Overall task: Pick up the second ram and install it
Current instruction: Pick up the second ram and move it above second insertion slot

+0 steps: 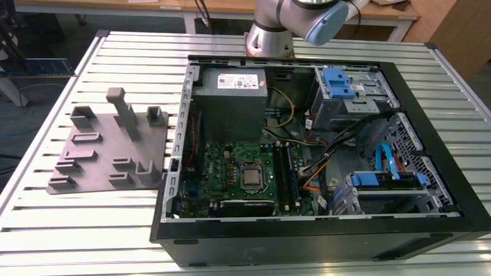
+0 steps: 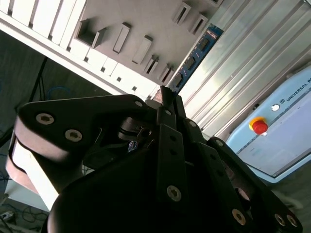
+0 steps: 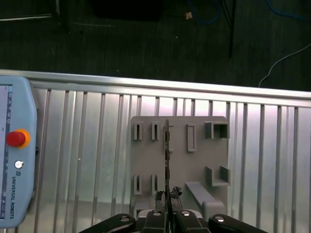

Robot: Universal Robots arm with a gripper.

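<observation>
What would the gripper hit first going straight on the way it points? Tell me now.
Probably the grey slotted tray: the gripper, jaws shut on the second ram, points at it, the ram's edge leading. Depth is unclear.

Worktop [image 1: 77, 230] is built from ribbed bare metal, satin sheen. Tray [image 1: 100, 152] is moulded in matt grey plastic. Pincer [image 3: 167, 195] is finished matt black. Second ram [image 2: 196, 55] is coated semi-gloss blue-green.
</observation>
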